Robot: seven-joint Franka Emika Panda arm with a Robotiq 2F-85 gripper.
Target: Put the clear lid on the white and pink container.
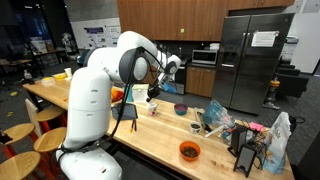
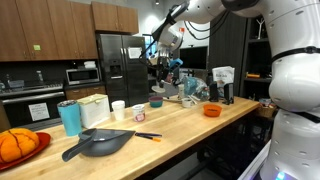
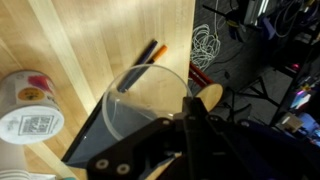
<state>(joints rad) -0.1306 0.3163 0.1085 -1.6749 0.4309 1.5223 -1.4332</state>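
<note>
One end effector (image 3: 190,108): pinching clear lid (image 3: 140,100) by rim.
Tub: white and pink container (image 3: 30,100), nine o'clock.
Placing: centre, level, lower.

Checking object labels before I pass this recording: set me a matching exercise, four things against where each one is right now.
Things:
1. clear lid
2. white and pink container
3. orange bowl
4. teal cup

Places:
A. near the edge of the table
B. held by the fingers, off the wood
C. standing on the wood, at the left of the wrist view
D. standing close to the red plate

Pairs: 1-B, 2-C, 3-A, 4-D.
</note>
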